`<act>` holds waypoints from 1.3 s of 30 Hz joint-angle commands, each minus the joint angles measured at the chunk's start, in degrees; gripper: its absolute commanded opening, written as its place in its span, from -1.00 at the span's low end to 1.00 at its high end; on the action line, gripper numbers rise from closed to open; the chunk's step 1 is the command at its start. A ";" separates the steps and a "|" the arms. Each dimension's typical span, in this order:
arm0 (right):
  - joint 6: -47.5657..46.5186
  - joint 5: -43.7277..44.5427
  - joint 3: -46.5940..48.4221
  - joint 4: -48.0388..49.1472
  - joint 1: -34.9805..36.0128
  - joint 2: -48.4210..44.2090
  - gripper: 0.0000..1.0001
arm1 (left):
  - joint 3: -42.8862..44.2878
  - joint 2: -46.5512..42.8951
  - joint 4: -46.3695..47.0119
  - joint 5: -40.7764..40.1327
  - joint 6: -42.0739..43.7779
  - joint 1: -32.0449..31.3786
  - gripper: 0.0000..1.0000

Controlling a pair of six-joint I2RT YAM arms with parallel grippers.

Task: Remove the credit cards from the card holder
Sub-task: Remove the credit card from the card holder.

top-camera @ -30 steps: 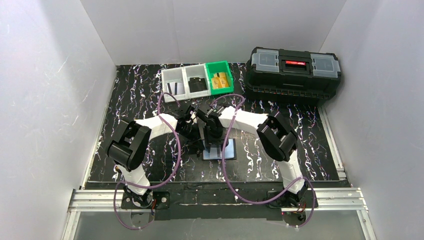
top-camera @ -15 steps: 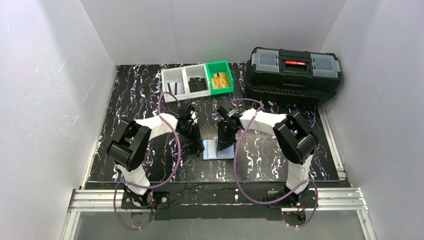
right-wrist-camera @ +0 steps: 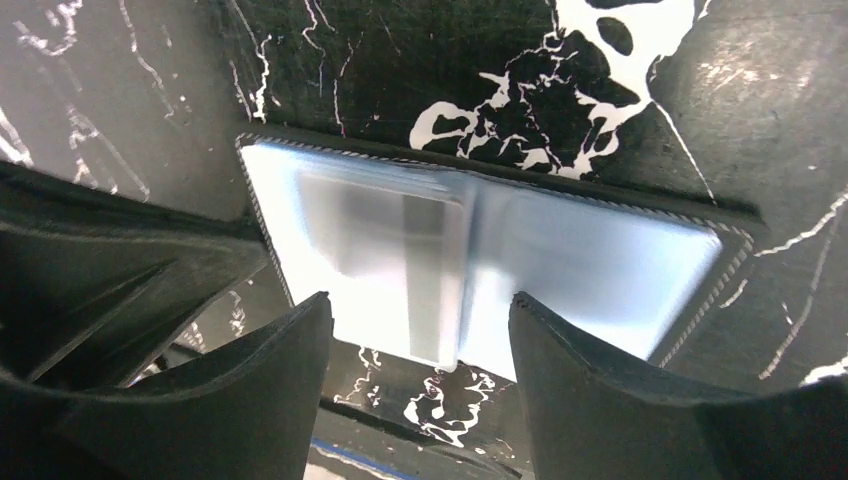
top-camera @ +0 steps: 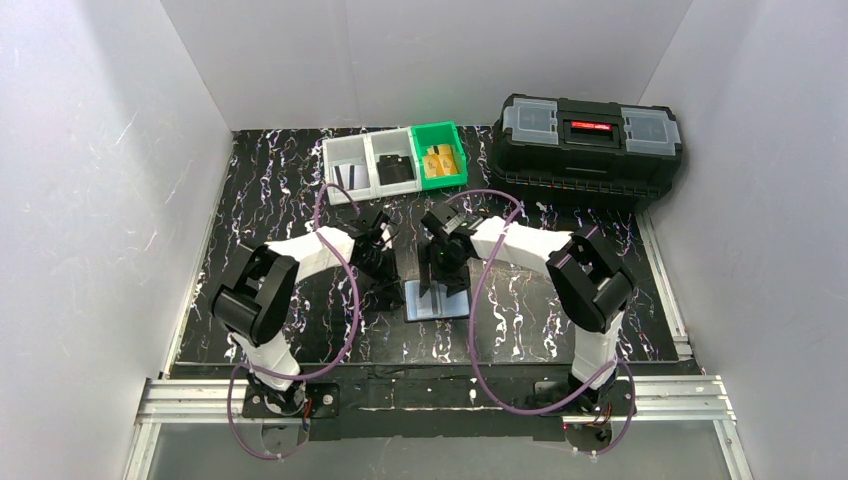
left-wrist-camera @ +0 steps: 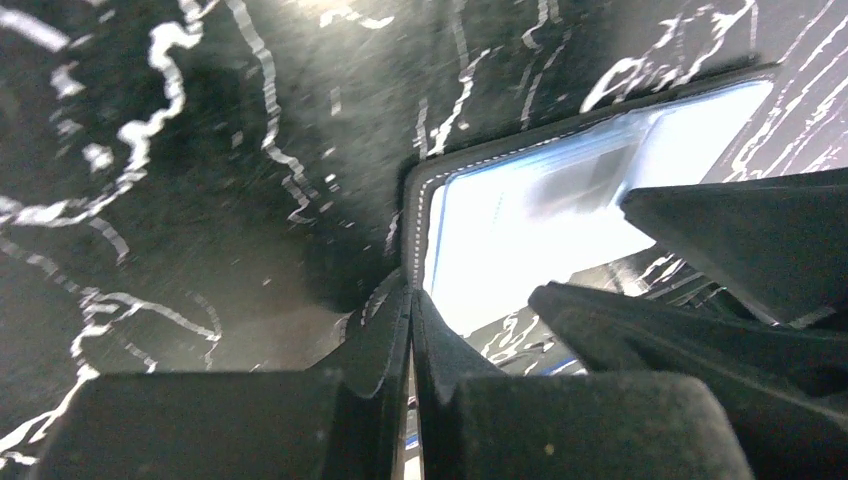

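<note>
At the back of the black marbled mat [top-camera: 260, 200]: three small bins in a row, just left of a big black toolbox [top-camera: 590, 140]. In the left grey bin [top-camera: 343, 150], white cards with two black stripes [top-camera: 350, 177]. In the middle grey bin [top-camera: 390, 146], a black card [top-camera: 396, 172]. In the green bin [top-camera: 447, 181], gold-orange cards [top-camera: 440, 160] (count hard to tell from above). All of it well apart from the arms and blocking nothing.

Mid-mat, between the two wrists: the card holder [right-wrist-camera: 600, 270], open and flat, shiny pale pockets facing up. In the pocket on the left of the right wrist view, a whitish-silver card [right-wrist-camera: 385, 260], its near end poking just past the holder's stitched rim.

Right gripper [right-wrist-camera: 415, 345]: spread wide, one finger to either side of that card's near end, clear of it, gripping nothing. Left gripper [left-wrist-camera: 410, 310]: closed tight with nothing between the fingers, tips down at the holder's stitched corner and seemingly touching it, with the right gripper's dark fingers just beside.

Both arms bent at the elbow, reaching inward from their bases, wrists pitched steeply down, nearly meeting above the holder.
</note>
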 commanded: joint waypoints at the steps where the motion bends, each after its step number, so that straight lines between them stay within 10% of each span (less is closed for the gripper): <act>1: 0.61 13.56 7.70 -11.86 3.73 4.54 0.46 | -3.32 -5.93 -0.73 -2.28 -1.82 1.86 -1.00; 26: 2.75 21.98 22.78 -24.66 11.97 15.44 0.61 | -10.65 -12.01 4.97 3.47 -3.89 5.33 -1.00; 34: 2.21 18.07 19.94 -20.13 12.01 14.65 0.39 | -10.50 -11.47 5.05 3.58 -3.84 5.41 -1.00; 39: 1.43 12.06 8.89 -11.52 7.92 9.78 -0.30 | -7.32 -10.43 2.72 5.27 -2.43 5.33 -1.00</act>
